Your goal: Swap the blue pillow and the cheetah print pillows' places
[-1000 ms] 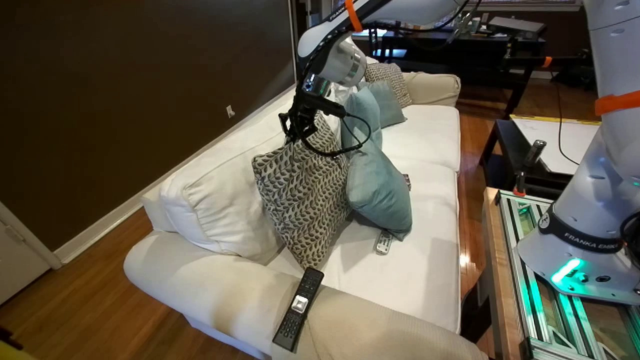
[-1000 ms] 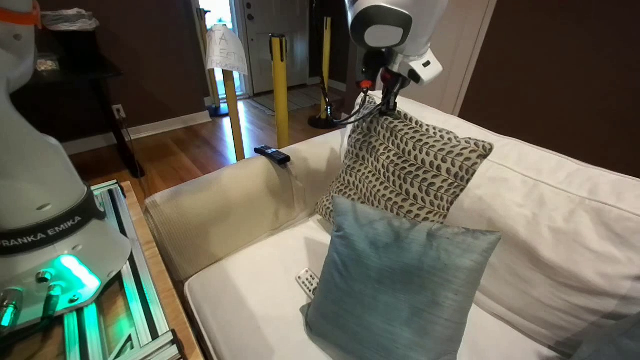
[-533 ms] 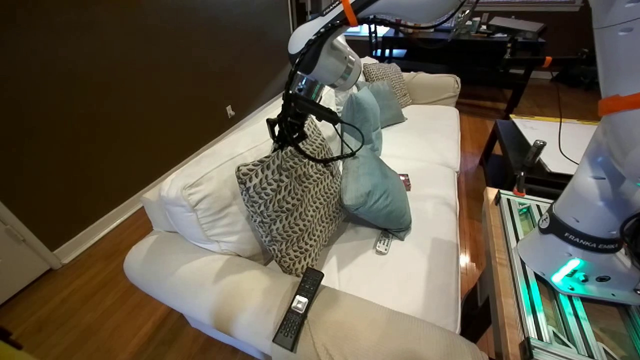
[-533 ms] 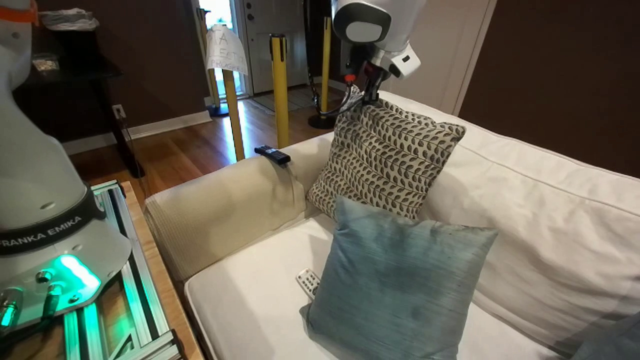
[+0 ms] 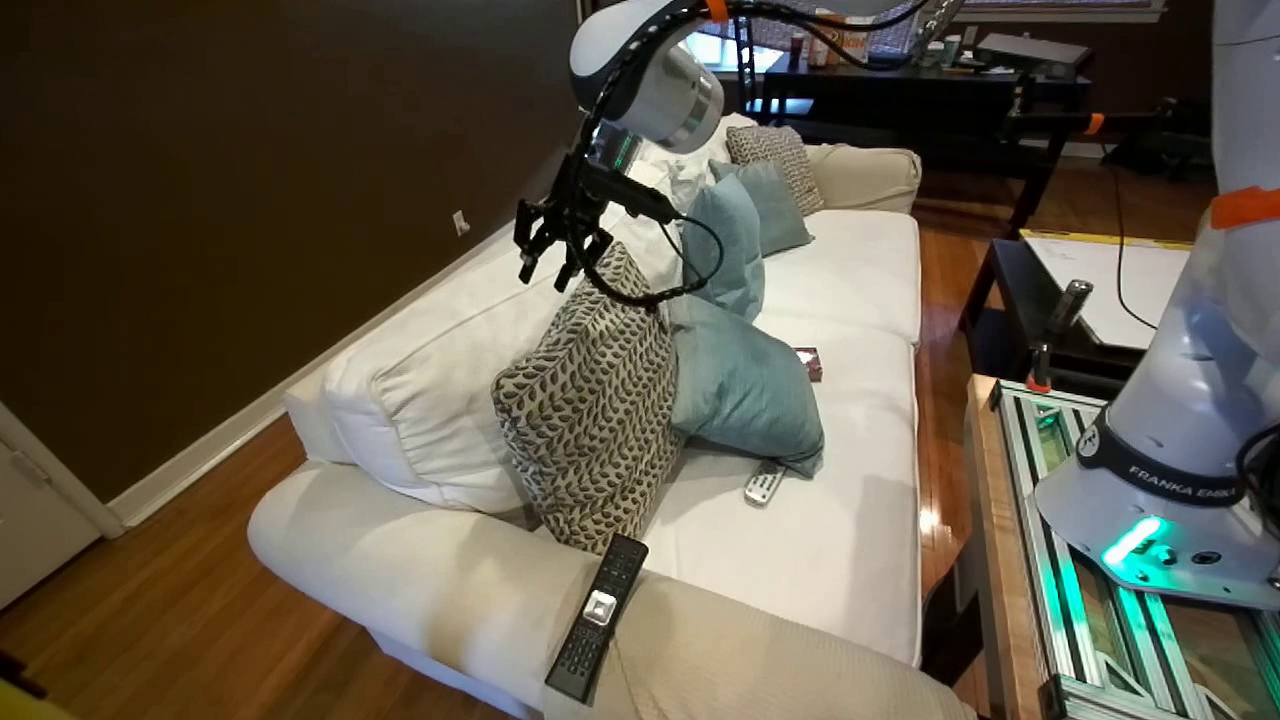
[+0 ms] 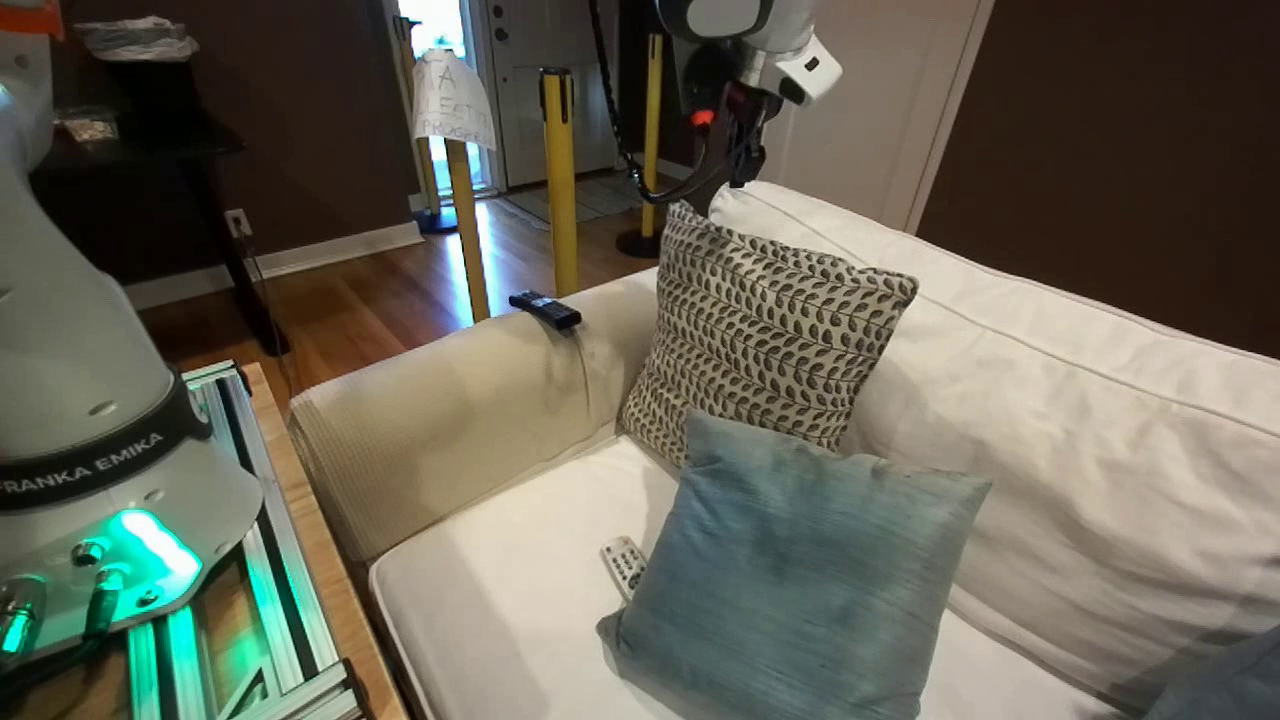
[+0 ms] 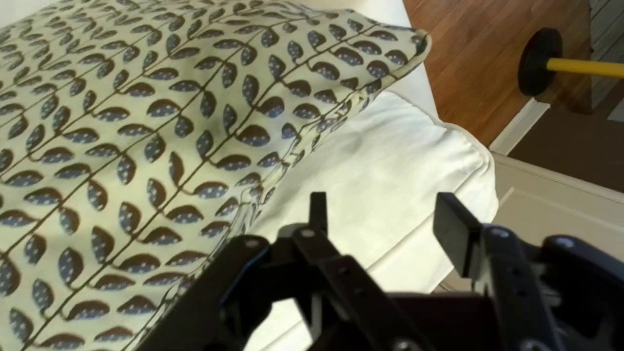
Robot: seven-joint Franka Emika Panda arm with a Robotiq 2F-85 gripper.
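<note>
The cheetah print pillow, cream with dark leaf-like spots, leans upright against the white back cushion near the sofa arm, in both exterior views (image 5: 600, 410) (image 6: 765, 320). Its top edge and one corner fill the left of the wrist view (image 7: 146, 136). My gripper (image 5: 545, 277) is just above and behind that top edge, over the back cushion. Its jaws stand apart, and the wrist view shows only white cushion beyond the gap of the gripper (image 7: 382, 214). The blue pillow (image 6: 800, 580) (image 5: 745, 390) leans on the seat, overlapping the printed pillow's lower part in an exterior view.
A black remote (image 5: 597, 615) lies on the sofa arm (image 6: 450, 430). A pale remote (image 5: 764, 484) pokes out beside the blue pillow. Further along are more teal pillows (image 5: 728, 240), another printed pillow (image 5: 775, 160) and a small red box (image 5: 809, 364). A dark wall runs behind the sofa.
My gripper, earlier shut on the printed pillow's top edge, shifted it toward the sofa arm. It has since opened, let go and risen slightly. The blue pillow has tilted back a little.
</note>
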